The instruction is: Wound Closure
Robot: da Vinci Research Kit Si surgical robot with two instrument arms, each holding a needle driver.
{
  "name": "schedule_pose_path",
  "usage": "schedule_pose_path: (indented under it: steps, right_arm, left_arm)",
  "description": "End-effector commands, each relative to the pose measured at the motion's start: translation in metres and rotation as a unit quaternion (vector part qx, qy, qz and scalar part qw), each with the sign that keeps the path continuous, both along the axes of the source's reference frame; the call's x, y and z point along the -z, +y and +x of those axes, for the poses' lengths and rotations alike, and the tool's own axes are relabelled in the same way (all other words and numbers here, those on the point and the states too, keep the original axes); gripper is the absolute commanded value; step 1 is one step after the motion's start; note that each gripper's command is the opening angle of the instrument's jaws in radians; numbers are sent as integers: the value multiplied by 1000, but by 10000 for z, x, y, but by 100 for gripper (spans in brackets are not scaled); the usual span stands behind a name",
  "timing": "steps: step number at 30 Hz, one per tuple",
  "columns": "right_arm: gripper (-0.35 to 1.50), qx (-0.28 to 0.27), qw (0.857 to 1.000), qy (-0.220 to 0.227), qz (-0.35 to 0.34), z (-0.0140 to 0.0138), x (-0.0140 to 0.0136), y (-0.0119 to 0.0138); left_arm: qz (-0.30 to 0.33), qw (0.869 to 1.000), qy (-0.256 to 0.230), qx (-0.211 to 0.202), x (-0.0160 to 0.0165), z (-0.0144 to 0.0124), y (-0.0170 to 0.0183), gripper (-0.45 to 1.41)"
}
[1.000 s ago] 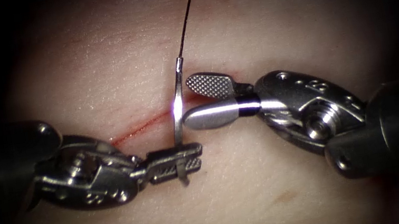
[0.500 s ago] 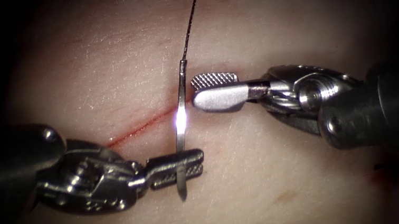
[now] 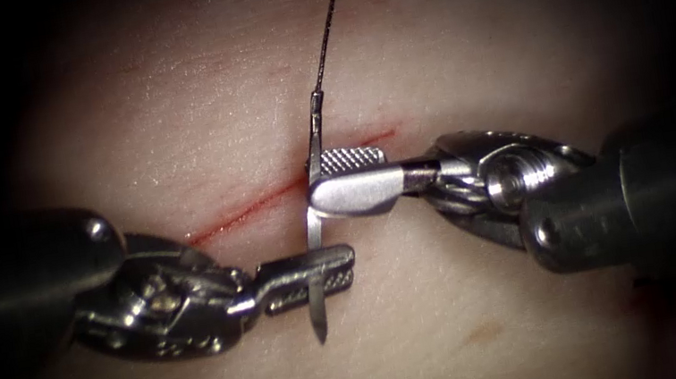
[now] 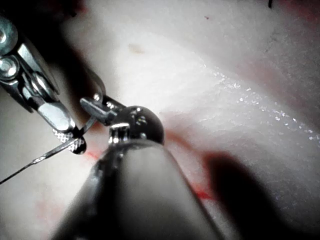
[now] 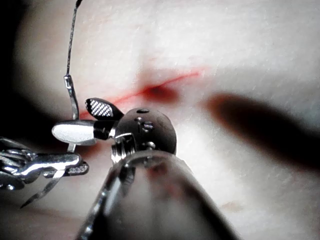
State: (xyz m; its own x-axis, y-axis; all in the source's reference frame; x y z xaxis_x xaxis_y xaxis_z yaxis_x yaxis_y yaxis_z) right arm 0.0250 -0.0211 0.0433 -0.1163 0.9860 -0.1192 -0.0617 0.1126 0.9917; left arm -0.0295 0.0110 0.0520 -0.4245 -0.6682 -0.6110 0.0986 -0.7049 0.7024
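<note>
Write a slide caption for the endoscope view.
Left tool grips the needle near its tip above the tissue; right tool brackets its middle.

Shiny steel left tool (image 3: pixel 307 278) and right tool (image 3: pixel 346 181), jaw faces cross-hatched rough, backs polished smooth. Thin curved bright metal needle (image 3: pixel 315 207), glossy. Dark thread (image 3: pixel 327 24), looks braided, hard to tell. Pale moist tissue (image 3: pixel 161 100), finely wrinkled, sheen near its lower edge.
</note>
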Motion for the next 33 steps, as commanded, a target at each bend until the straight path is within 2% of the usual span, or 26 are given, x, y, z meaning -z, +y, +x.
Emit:
schedule_pose_path:
  steps: [1, 5, 7, 8, 10, 22, 23, 24, 25, 26, 32, 33]
  right_arm:
    - [85, 1, 1000, -1, 1, 9, -5, -8]
    - [73, -1, 1000, -2, 1, 12, -5, -7]
    - [53, 0, 1000, -2, 1, 14, -5, -7]
    - [53, 0, 1000, -2, 1, 14, -5, -7]
    - [26, 2, 1000, -4, 1, 15, -5, -8]
    - [14, 7, 1000, -8, 0, 22, -6, -11]
    - [9, 10, 1000, -9, 0, 22, -6, -11]
    - [-4, 13, 1000, -9, -1, 22, -6, -12]
    - [-4, 13, 1000, -9, -1, 22, -6, -12]
    - [-35, 14, 1000, -8, -1, 21, -6, -13]
    - [-35, 25, 999, -19, 15, 19, -7, -15]
    - [-35, 24, 999, -20, 15, 18, -7, -15]
  left_arm:
    - [1, 1000, 0, -1, -6, -6, -5, -45]
    - [1, 1000, -1, 0, -6, -6, -5, -45]
    - [-2, 1000, -1, -2, -6, -6, -5, -45]
    - [-2, 1000, -1, -2, -6, -6, -5, -45]
    - [-2, 1000, -1, -1, -5, -7, -6, -45]
    - [-5, 1000, 3, 0, -5, -8, -6, -45]
    - [-5, 1000, 3, 0, -5, -8, -6, -45]
    - [-5, 1000, 3, 0, -5, -8, -6, -45]
    - [-5, 1000, 3, 0, -5, -8, -6, -45]
    - [-5, 1000, 4, 1, -5, -8, -6, -45]
    - [-6, 1000, 6, 1, -5, -8, -8, -45]
    - [-8, 1000, 8, 1, -5, -8, -8, -3]
